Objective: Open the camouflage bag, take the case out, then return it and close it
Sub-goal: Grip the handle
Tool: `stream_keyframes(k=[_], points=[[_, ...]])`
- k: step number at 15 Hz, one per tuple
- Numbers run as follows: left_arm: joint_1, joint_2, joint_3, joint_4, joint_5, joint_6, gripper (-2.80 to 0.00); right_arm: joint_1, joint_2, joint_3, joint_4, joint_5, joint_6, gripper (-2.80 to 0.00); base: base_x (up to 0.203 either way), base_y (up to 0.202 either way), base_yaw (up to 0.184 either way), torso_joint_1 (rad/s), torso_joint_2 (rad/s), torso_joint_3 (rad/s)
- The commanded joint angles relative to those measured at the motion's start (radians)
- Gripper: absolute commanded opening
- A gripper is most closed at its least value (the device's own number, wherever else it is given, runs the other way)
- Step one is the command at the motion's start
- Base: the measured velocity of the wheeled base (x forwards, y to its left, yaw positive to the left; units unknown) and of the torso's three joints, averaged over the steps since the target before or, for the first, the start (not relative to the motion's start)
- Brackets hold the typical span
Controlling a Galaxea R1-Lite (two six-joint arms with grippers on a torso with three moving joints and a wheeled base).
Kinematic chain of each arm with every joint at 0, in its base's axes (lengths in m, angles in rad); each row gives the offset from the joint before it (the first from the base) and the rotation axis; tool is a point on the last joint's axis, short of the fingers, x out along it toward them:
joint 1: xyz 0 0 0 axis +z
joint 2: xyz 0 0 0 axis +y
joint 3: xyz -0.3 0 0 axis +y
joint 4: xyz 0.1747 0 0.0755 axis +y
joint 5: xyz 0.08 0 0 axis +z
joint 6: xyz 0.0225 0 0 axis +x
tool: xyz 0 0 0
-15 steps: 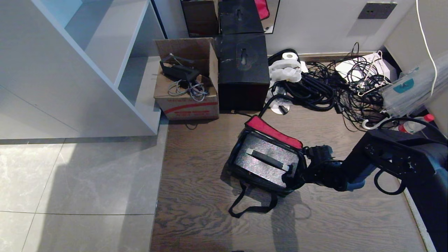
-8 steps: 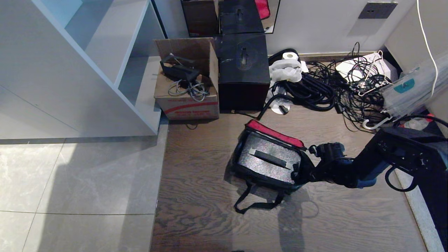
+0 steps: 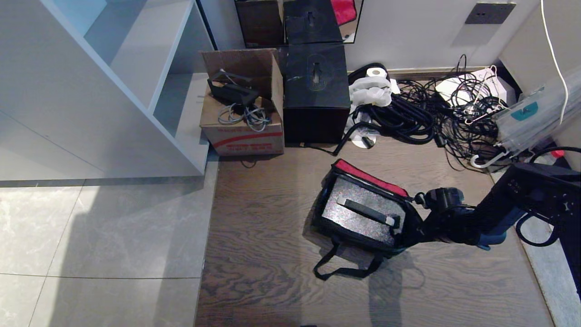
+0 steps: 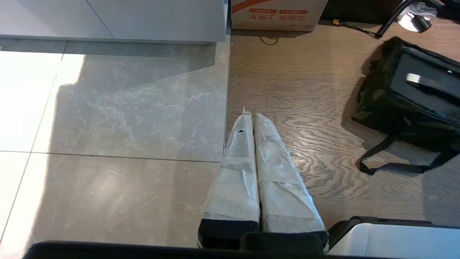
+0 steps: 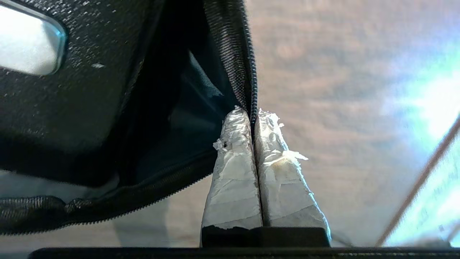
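On the wooden floor [image 3: 272, 236], right gripper [image 5: 253, 115] fingers pinching the camouflage bag [image 3: 327, 222] rim have dragged it rightward, case [image 3: 358, 213] still inside

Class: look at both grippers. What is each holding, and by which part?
The right gripper pinches the camouflage bag by its zipper edge. The left gripper holds nothing.

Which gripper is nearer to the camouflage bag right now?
Right. The right gripper is shut on the zipper edge of the camouflage bag, at its open rim. The left gripper hangs apart from it, shut, above the seam between tile and wood floor.
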Motion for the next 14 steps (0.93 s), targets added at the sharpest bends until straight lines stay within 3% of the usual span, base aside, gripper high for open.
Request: stream_keyframes(k=[1, 4, 5, 10, 14], points=[[0.0, 0.0, 0.0, 0.0, 0.0, -0.001, -2.8, -0.007, -0.021, 0.008, -0.006, -0.001, -0.001, -2.8, 0.0, 0.0, 0.0, 0.0, 0.0, 0.0], [0.0, 0.0, 0.0, 0.0, 0.0, 0.0, -2.8, -0.018, -0.024, 0.016, -0.02, -0.001, -0.013, -2.8, 0.0, 0.0, 0.0, 0.0, 0.0, 0.0], [0.0, 0.0, 0.0, 0.0, 0.0, -0.001, -2.8, -0.017, -0.033, 0.029, -0.026, 0.0, -0.01, 0.0, 0.0, 0.0, 0.0, 0.0, 0.0, 0.0], [0.0, 0.0, 0.0, 0.0, 0.0, 0.0, -2.8, 0.017, -0.159, 0.15, -0.03, 0.128, 0.017, 0.0, 0.0, 0.0, 0.0, 0.0, 0.0, 0.0], [0.0, 0.0, 0.0, 0.0, 0.0, -0.001, -2.8, 0.024, -0.447, 0.316, -0.025, 0.26, 0.058, 0.0, 0.0, 0.0, 0.0, 0.0, 0.0, 0.0]])
